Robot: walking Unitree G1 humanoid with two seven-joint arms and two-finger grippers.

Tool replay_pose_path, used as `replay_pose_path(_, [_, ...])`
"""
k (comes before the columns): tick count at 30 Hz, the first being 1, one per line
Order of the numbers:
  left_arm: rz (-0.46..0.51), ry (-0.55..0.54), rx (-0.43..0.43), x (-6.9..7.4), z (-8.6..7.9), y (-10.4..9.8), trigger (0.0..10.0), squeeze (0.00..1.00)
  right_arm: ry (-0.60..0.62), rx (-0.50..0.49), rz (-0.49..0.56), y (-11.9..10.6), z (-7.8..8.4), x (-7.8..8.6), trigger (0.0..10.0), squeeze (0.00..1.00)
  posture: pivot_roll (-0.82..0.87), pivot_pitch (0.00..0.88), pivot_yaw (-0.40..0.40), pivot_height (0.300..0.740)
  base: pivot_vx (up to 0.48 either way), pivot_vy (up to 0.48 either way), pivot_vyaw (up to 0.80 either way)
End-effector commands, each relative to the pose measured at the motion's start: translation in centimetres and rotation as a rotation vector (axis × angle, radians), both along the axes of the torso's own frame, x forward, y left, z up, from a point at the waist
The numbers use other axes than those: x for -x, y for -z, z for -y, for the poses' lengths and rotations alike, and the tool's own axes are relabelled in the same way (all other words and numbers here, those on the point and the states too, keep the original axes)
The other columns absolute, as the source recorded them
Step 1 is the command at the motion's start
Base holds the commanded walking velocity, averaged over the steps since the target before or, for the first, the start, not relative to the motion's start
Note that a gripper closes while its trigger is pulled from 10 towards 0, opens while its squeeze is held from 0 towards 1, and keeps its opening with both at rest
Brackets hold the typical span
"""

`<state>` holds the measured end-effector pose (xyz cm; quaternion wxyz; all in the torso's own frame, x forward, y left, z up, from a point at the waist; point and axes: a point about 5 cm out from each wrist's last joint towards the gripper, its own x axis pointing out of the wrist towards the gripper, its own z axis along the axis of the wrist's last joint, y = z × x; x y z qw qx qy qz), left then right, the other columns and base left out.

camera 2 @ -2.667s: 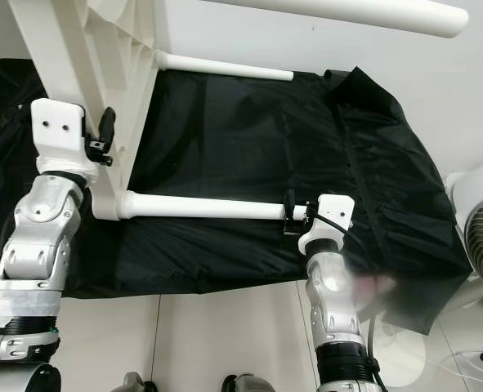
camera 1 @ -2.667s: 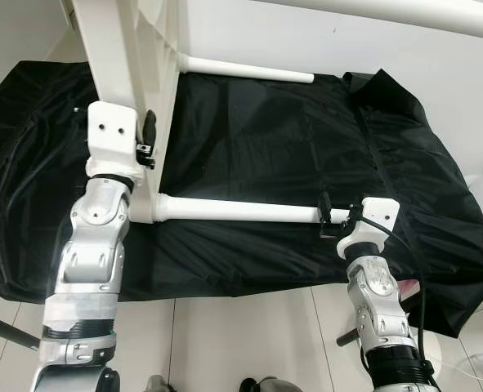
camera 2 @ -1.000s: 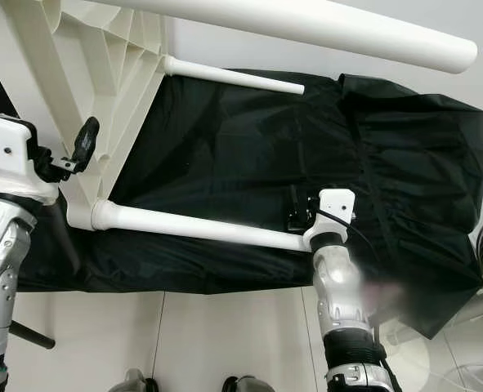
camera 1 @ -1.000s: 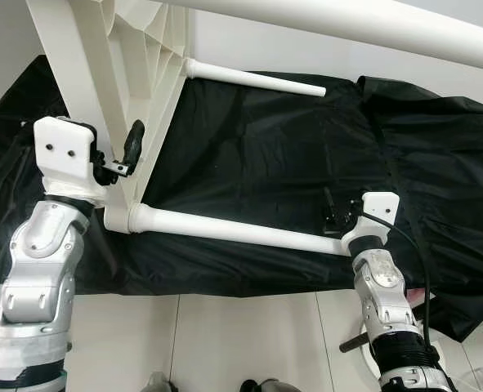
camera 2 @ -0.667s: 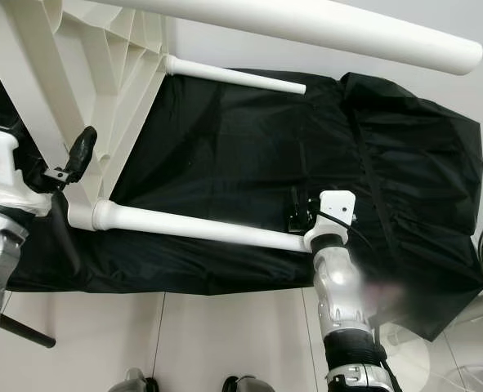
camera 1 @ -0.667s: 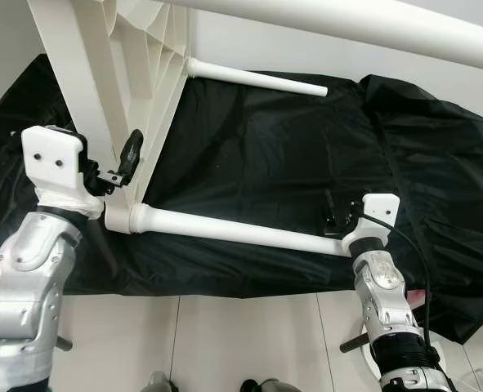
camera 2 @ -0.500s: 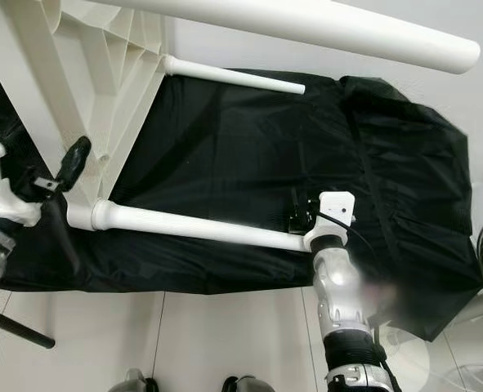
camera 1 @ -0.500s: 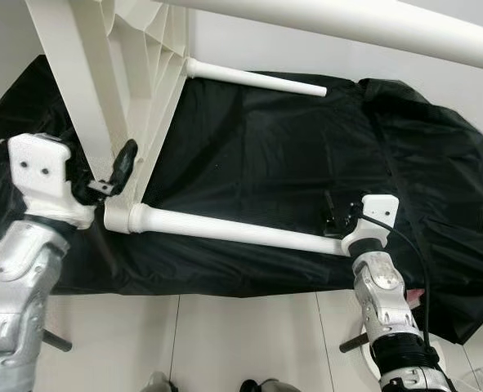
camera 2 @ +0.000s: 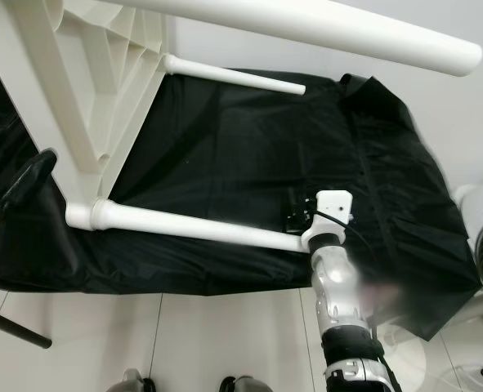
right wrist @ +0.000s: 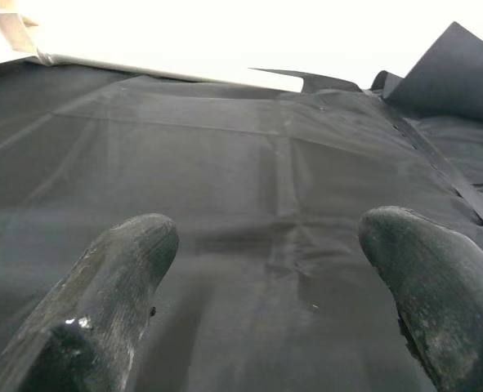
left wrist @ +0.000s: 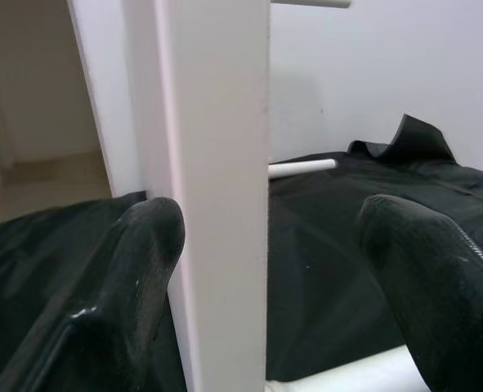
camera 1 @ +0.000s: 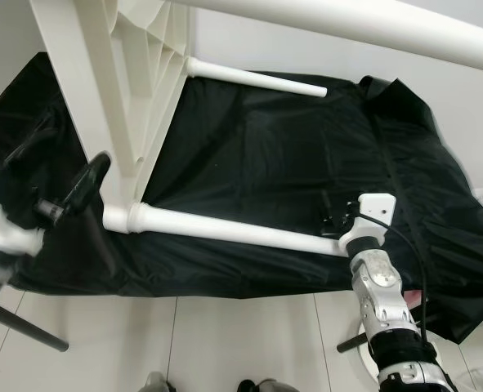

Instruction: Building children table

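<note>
Closest to me, my right arm comes up from the bottom edge over the pale tiled floor (camera 1: 241,335). My right gripper (camera 1: 333,219) sits at the free end of the nearest white leg (camera 1: 233,229) of the children table (camera 1: 102,90). In the right wrist view its two fingers (right wrist: 102,302) are spread wide apart, with nothing between them, and beyond them I see the black cloth (right wrist: 266,204), a white leg and part of the table frame. The head views do not let me tell if the gripper touches the leg end or is just beside it.

On my left side, the left gripper (camera 1: 69,192) is raised near the edge of the view, just beside the white table frame. In the left wrist view its fingers (left wrist: 135,269) are open, and a flat white bar of the frame (left wrist: 216,188) stands between them, close to one finger. I cannot tell if that finger touches the bar.

The table is tilted over the black cloth (camera 1: 290,155), which covers the work table. The nearest leg runs from its socket at the frame corner across the cloth toward my right gripper. Farther back, a second white leg (camera 1: 261,79) points the same way. A third white leg (camera 2: 323,28) crosses the top of the view, above the cloth. Behind all is a pale wall (camera 1: 470,90).
</note>
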<state>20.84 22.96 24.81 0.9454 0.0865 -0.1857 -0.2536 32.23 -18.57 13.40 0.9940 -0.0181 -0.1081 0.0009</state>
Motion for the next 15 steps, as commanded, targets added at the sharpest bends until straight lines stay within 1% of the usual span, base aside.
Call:
replay_pose_path(1, [-0.017, 0.168, -0.074, 0.9, 1.2, 0.3, 10.0, 0.0, 0.012, -0.009, -0.007, 0.4, 0.3, 0.1, 10.0, 0.0, 0.08, 0.119, -0.086, 0.74, 0.0, 0.0, 0.0])
replay_pose_path(2, [-0.095, 0.299, -0.109, 1.9, 2.7, 1.8, 10.0, 0.0, 0.01, -0.008, -0.007, 0.4, 0.3, 0.1, 10.0, 0.0, 0.07, 0.119, -0.086, 0.74, 0.0, 0.0, 0.0])
replay_pose_path(3, [-0.109, 0.332, -0.11, 2.1, 3.0, 2.2, 10.0, 0.0, 0.009, -0.008, -0.007, 0.4, 0.3, 0.0, 10.0, 0.0, 0.07, 0.119, -0.086, 0.74, 0.0, 0.0, 0.0])
replay_pose_path(7, [-0.134, 0.369, -0.1, 2.1, 3.5, 2.6, 10.0, 0.0, 0.009, -0.007, -0.007, 0.4, 0.3, 0.0, 10.0, 0.0, 0.07, 0.119, -0.084, 0.74, 0.0, 0.0, 0.0])
replay_pose_path(9, [-0.225, 0.414, -0.149, 1.9, 4.5, 4.3, 10.0, 0.0, 0.0, -0.007, -0.004, 0.4, 0.2, 0.1, 10.0, 0.0, 0.07, 0.119, -0.081, 0.74, 0.0, 0.0, 0.0])
replay_pose_path(10, [-0.225, 0.414, -0.149, 1.9, 4.5, 4.3, 10.0, 0.0, 0.0, -0.007, -0.004, 0.4, 0.2, 0.1, 10.0, 0.0, 0.07, 0.119, -0.081, 0.74, 0.0, 0.0, 0.0])
replay_pose_path(11, [-0.266, 0.437, -0.17, 1.9, 5.0, 5.3, 10.0, 0.0, -0.011, -0.008, 0.003, 0.3, 0.1, 0.1, 10.0, 0.0, 0.07, 0.119, -0.079, 0.74, 0.0, 0.0, 0.0])
replay_pose_path(12, [-0.266, 0.437, -0.17, 1.9, 5.0, 5.3, 10.0, 0.0, -0.011, -0.008, 0.003, 0.3, 0.1, 0.1, 10.0, 0.0, 0.07, 0.119, -0.079, 0.74, 0.0, 0.0, 0.0])
replay_pose_path(14, [-0.322, 0.467, -0.185, 1.7, 5.7, 6.5, 10.0, 0.0, -0.036, -0.013, 0.017, 0.2, -0.2, 0.3, 10.0, 0.0, 0.07, 0.121, -0.078, 0.74, 0.0, 0.0, 0.0])
replay_pose_path(15, [-0.322, 0.467, -0.185, 1.7, 5.7, 6.5, 10.0, 0.0, -0.036, -0.013, 0.017, 0.2, -0.2, 0.3, 10.0, 0.0, 0.07, 0.121, -0.078, 0.74, 0.0, 0.0, 0.0])
